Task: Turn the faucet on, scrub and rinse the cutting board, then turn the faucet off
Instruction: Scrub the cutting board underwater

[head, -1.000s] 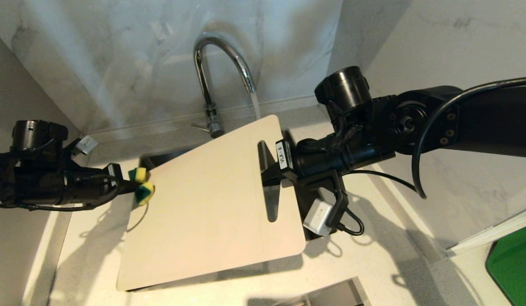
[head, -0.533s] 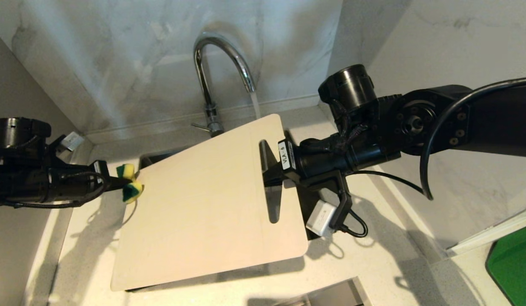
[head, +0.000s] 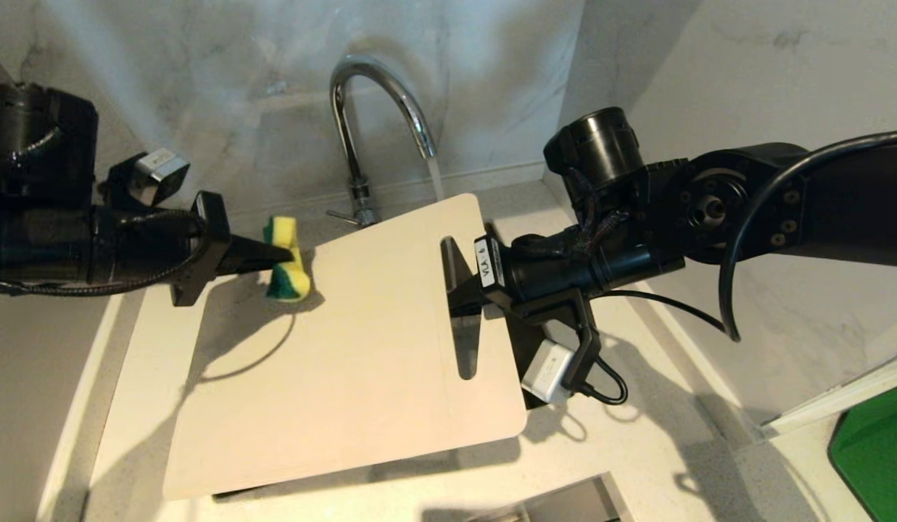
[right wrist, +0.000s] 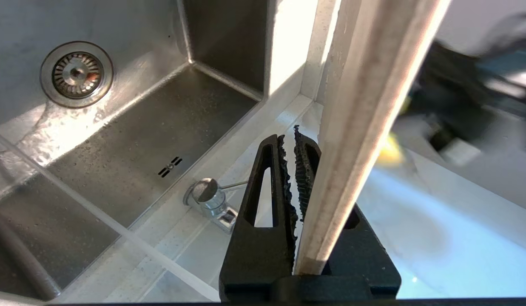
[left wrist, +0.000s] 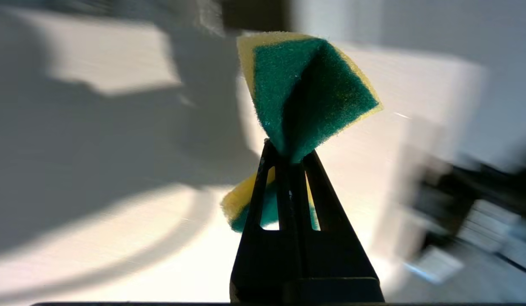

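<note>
Swung sponge (head: pixel 284 259), clamped in left jaws, over cutting board (head: pixel 361 348); board pinched in right jaws, tilted in front of running water for scrubbing.

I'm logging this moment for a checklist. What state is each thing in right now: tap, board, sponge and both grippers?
faucet: on, water running from the spout.
cutting board: held tilted above the sink, gripped at its slotted end.
sponge: pinched and folded, in the air above the board's upper left part.
left gripper: shut on the sponge.
right gripper: shut on the cutting board's edge.
sink: wet, drain open.
</note>
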